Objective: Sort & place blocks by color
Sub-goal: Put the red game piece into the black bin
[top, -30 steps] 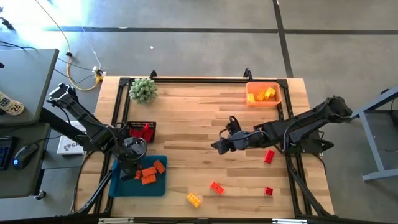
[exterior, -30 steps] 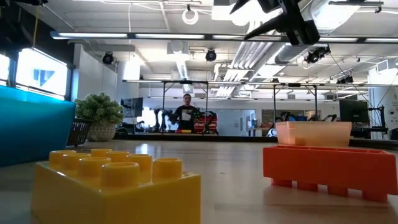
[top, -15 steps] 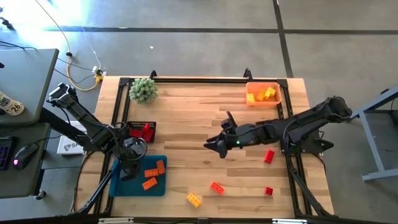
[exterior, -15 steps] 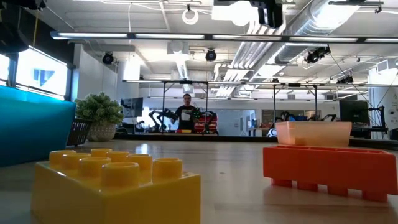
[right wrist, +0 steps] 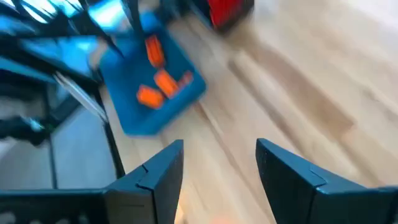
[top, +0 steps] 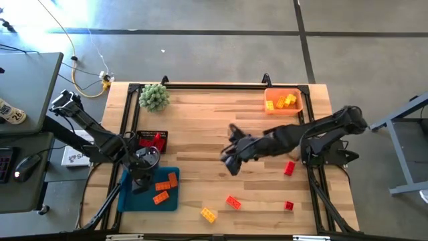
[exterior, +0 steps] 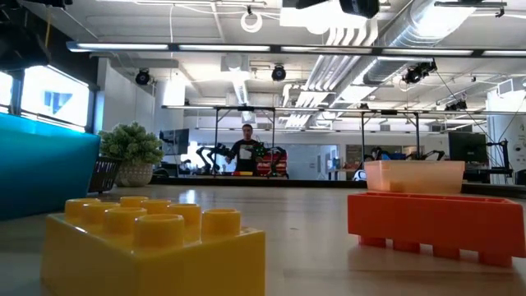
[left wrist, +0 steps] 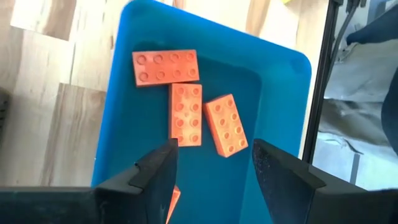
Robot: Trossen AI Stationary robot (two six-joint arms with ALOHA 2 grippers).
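Note:
Several orange blocks [left wrist: 185, 113] lie in the blue tray [top: 136, 199] at the table's near left. My left gripper [left wrist: 213, 171] hovers open over that tray and touches nothing. Red blocks [top: 153, 141] sit in a black basket, and yellow blocks [top: 285, 102] sit in the orange tray [top: 283, 92] at the far right. Loose on the table are a red block [top: 289, 167], another red block [top: 233, 201], a yellow block [top: 208, 214] and a small red block [top: 288, 205]. My right gripper [top: 229, 161] hangs open and empty above mid-table, pointing toward the blue tray [right wrist: 146, 109].
A green spiky plant ball [top: 154, 98] stands at the far left corner, next to the black basket [top: 151, 134]. A black frame runs along the table's left, far and right edges. Bare wood lies between the two arms. In the low view a person [exterior: 246, 153] stands far off in the room.
My right gripper has risen a little, over mid-table, and has turned about its wrist. It stays open. The loose blocks have not moved.

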